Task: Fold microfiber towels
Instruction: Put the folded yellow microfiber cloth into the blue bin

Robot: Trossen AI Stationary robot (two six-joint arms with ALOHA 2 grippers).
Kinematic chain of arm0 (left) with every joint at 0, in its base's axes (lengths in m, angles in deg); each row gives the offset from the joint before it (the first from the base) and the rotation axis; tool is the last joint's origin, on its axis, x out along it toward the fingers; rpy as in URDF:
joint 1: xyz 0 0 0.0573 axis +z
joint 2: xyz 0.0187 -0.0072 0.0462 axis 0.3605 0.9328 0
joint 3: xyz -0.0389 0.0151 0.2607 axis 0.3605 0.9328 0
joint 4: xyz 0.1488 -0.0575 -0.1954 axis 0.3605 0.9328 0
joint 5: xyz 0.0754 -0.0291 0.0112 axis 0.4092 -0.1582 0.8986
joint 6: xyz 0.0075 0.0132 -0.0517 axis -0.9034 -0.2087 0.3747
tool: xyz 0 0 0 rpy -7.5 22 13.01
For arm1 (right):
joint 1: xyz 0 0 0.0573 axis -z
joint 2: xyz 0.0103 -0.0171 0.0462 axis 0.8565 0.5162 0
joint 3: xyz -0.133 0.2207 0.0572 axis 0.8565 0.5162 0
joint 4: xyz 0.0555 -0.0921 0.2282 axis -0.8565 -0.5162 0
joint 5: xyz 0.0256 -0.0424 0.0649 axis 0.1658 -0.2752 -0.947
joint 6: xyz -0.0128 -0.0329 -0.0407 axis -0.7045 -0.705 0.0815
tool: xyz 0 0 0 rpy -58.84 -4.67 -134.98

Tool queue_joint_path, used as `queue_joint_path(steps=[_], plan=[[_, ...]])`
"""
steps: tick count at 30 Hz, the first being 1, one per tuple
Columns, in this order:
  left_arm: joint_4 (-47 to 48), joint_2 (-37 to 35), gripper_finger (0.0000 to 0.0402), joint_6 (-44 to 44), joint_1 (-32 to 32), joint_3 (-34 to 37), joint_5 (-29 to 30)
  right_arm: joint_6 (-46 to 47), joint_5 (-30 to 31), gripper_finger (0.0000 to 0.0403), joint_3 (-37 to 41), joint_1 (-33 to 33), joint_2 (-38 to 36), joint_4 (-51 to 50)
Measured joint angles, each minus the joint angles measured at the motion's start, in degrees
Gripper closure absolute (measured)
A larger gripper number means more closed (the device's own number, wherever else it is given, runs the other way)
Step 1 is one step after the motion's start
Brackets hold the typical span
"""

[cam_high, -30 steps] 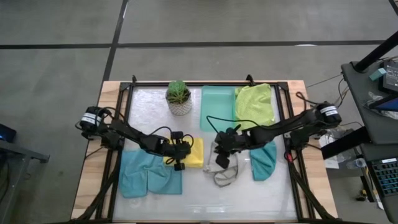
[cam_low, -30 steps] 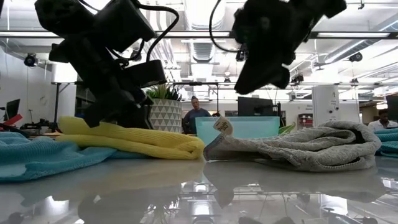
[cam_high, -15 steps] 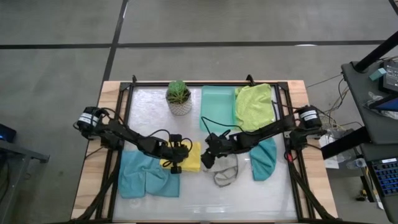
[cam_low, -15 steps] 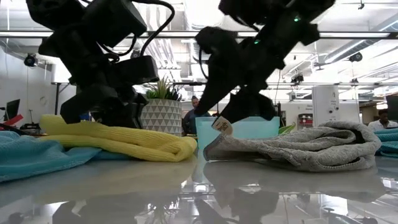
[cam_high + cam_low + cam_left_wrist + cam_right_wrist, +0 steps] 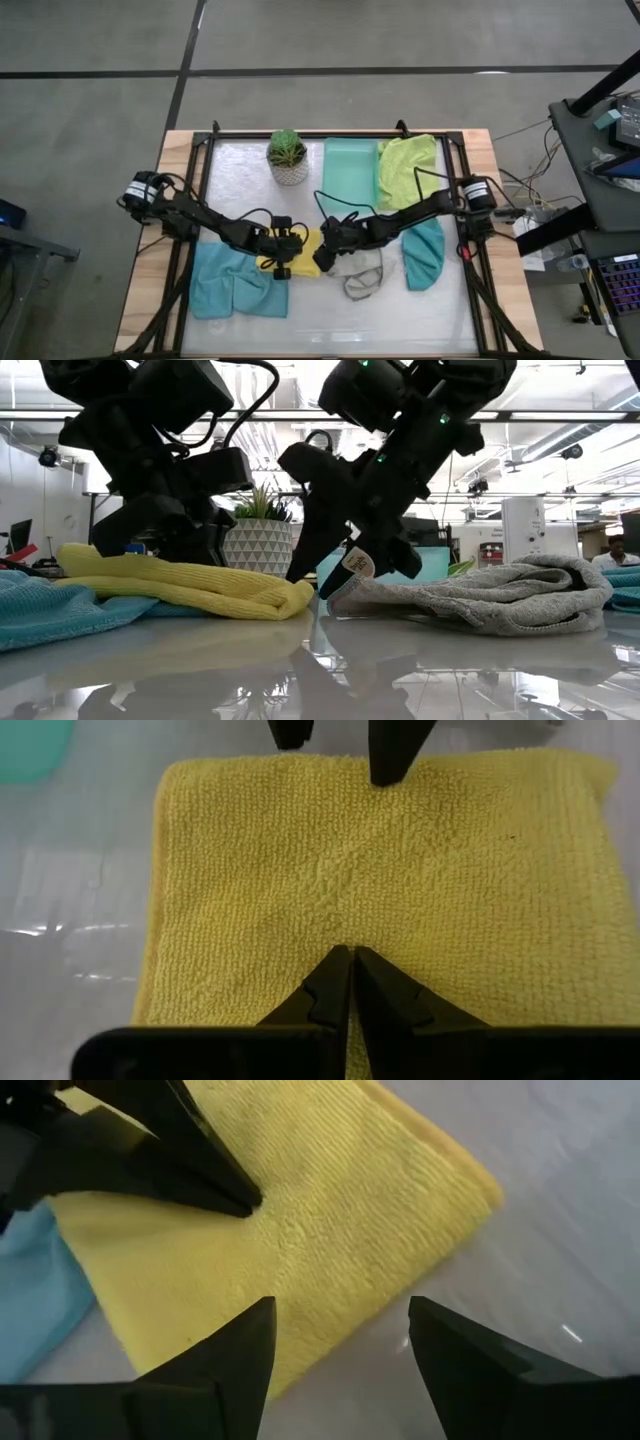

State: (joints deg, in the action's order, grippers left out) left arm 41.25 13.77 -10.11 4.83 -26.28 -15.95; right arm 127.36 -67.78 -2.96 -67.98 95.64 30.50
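Observation:
A folded yellow towel [image 5: 312, 243] lies flat on the table's middle. My left gripper [image 5: 350, 955] is shut and rests on its top. My right gripper [image 5: 345, 1350] stands open at the towel's right edge [image 5: 300, 592], one finger [image 5: 235, 1365] over the cloth and the other [image 5: 460, 1355] over bare table. A crumpled grey towel [image 5: 362, 272] lies just to the right. The light blue towel [image 5: 240, 282] lies at the near left and the teal towel [image 5: 425, 255] at the right. The lime green towel [image 5: 410, 168] lies at the far right. My left gripper presses its shut fingertips down on the yellow towel's top face [image 5: 340, 915], near its middle, slanting down from the table's left. The towel lies flat under them. My right gripper stands over the towel's right edge; I cannot tell whether a finger touches the cloth.
A mint-green tray [image 5: 350, 170] lies at the far middle, with the lime green towel partly over its right side. A potted plant [image 5: 288, 155] stands to its left. A black frame [image 5: 470, 240] runs along the table's sides. People show far off in the low view.
My right gripper has gone from above the grey towel toward the table's left, come down to the yellow towel's right edge and opened. The yellow towel's right end has drawn slightly toward the table's left under my left gripper.

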Motion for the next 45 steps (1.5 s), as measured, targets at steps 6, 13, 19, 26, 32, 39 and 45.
queue_joint_path(steps=[6, 13, 19, 26, 32, 39, 45], plan=[[-0.53, -0.02, 0.0395, 0.0, 0.02, 0.0, 0.08, -1.72, -0.5, 0.0184, 0.04, 0.22, 3.03, 7.65], [-0.53, -0.04, 0.0395, -0.02, 0.04, 0.0, 0.12, -2.45, -0.5, 0.0208, 0.06, 0.49, 4.09, 11.04], [-0.53, -0.07, 0.0395, -0.02, 0.04, 0.0, 0.15, -3.46, -0.5, 0.0297, 0.08, 0.6, 4.09, 11.2], [-0.53, -0.12, 0.0395, -0.24, 0.04, -0.06, 0.34, -6.45, -0.66, 0.0387, 0.1, 0.59, 3.24, 9.98], [-0.08, -2.25, 0.0395, -0.66, 0.04, -0.22, 0.32, -8.33, -0.66, 0.0389, 0.1, 0.74, -1.26, 3.18], [1.58, -10.42, 0.0395, -4.77, 0.04, -0.15, 0.32, -9.91, -1.64, 0.039, 0.13, 2.03, -9.2, -12.66], [3.92, -15.89, 0.0395, -6.0, 0.04, 1.38, 0.3, -9.33, -1.68, 0.039, 0.13, 2.62, -15.6, -23.43]])
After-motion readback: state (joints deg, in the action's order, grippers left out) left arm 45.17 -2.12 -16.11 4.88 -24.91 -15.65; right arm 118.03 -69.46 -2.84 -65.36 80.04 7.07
